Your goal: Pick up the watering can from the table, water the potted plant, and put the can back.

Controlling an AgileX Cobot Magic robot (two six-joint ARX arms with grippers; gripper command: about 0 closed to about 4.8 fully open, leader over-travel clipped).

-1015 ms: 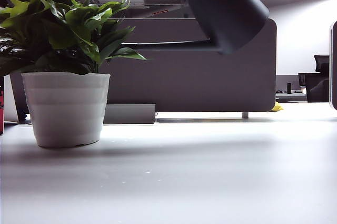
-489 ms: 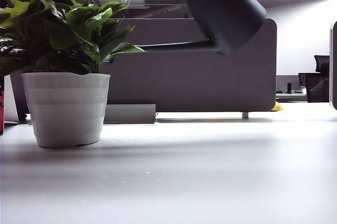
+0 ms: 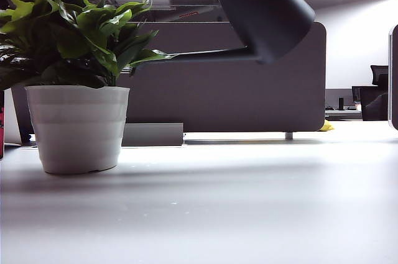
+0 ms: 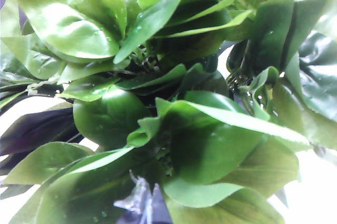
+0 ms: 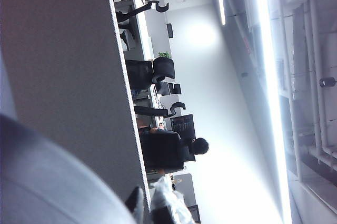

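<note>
potted plant point(image 3: 71, 77) sits on the table point(image 3: 249, 208) near its left edge. watering can point(image 3: 264, 12) hangs well above the table right of the plant, tilted, spout running left with its tip at the outer leaves. Partition panel point(image 3: 236, 84) stands along the far edge behind both; left wrist view is all leaves.

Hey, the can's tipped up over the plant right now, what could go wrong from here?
The watering can hangs high and tilted, its spout tip just at the outer leaves of the potted plant, so water may miss the pot and land on the table. The right gripper's hold is mostly out of view at the can's top; a slip would drop it from height.
</note>
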